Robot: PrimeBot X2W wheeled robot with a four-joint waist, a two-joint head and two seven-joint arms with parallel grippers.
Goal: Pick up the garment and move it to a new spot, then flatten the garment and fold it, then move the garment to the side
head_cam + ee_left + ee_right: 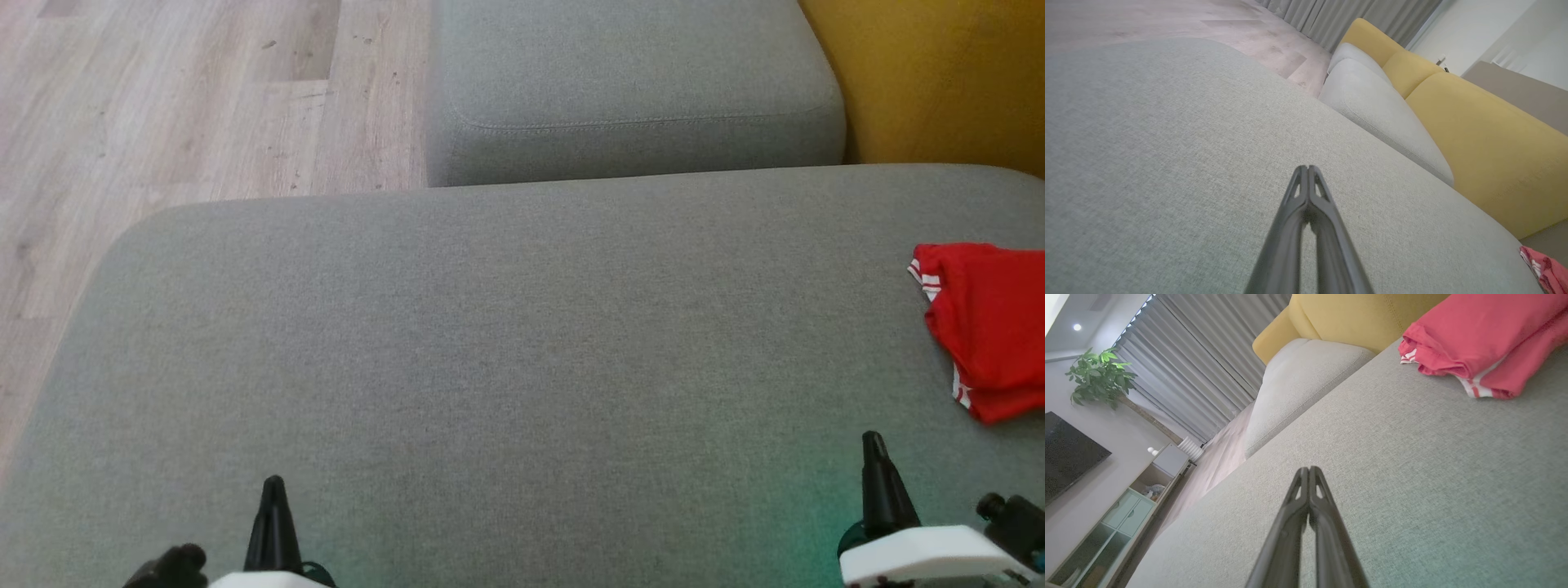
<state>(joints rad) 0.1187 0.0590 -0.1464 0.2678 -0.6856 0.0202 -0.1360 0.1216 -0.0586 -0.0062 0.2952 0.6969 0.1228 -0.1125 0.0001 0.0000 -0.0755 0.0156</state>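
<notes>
Poised low over the near edge of the grey sofa seat (490, 343): left pincer (273, 490) and right pincer (873, 445), each with fingers pressed together on nothing, pointing across the seat. Lying folded over at the seat's right edge, beyond the right pincer and apart from it: the red garment (988, 327) with white stripes. Past the seat's far side, a second grey cushion (629, 82), a yellow backrest (939, 73) and wood floor (163, 98).

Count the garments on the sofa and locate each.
1. The red garment lies at the right edge of the large grey cushion; the head view crops it, so others may be hidden.
</notes>
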